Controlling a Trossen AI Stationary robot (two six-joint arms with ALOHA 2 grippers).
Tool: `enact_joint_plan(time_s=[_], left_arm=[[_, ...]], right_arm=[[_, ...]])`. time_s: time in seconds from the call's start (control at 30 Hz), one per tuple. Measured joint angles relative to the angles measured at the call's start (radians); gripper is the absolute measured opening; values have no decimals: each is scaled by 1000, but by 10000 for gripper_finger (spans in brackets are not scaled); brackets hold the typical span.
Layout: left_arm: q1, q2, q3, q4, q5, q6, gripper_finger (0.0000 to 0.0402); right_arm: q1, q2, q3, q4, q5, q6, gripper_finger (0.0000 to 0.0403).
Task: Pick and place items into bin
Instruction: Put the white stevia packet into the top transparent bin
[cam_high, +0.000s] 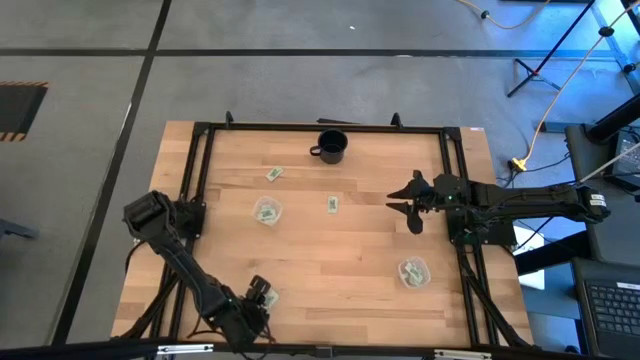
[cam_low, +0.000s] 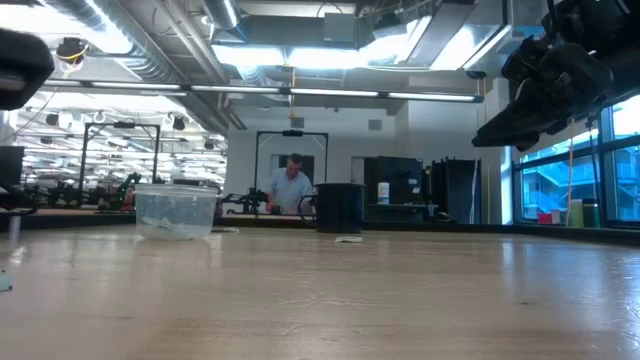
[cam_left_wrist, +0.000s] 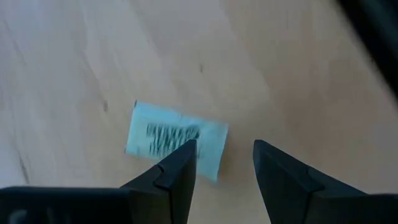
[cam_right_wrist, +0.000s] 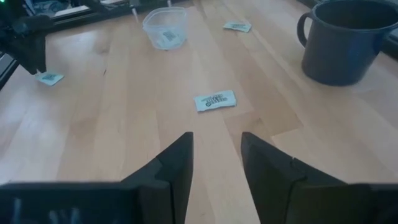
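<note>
1. While the left gripper (cam_left_wrist: 224, 171) hovers low over the table's near-left corner, its fingers are parted and hold nothing; a green-and-white packet (cam_left_wrist: 176, 137) lies flat just beneath and ahead of the tips, partly under one finger.
2. Step in hand, as I read it: lining up the pick on that packet. No contact yet.
3. Next move likely calls for shifting so the packet sits between the fingers, dropping to the wood, then closing on a thin flat edge. Easy to slide it instead of gripping.
4. Right gripper (cam_right_wrist: 216, 165) is raised over the right side of the table, fingers apart, empty. Another packet (cam_right_wrist: 214, 100) lies ahead of it, well apart; black mug (cam_right_wrist: 346, 39) is further ahead, off to one side.
5. Clear bin (cam_high: 266, 211) sits mid-table, well away from the left gripper; a second clear tub (cam_high: 413, 272) sits near the right arm. Both seem to hold packets.
</note>
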Motion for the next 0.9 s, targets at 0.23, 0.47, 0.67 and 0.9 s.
enact_joint_plan(time_s=[0.23,0.47,0.67,0.9], left_arm=[[4,0,0,-67,-3,-33,149],[32,0,0,-62,43,14,138],[73,-2,1,-52,131,49,133],[85,-2,0,-37,134,104,132]], right_arm=[[0,0,0,0,0,0,138],[0,0,0,0,0,-1,138],[0,0,0,0,1,-4,138],[0,0,0,-1,1,-31,138]])
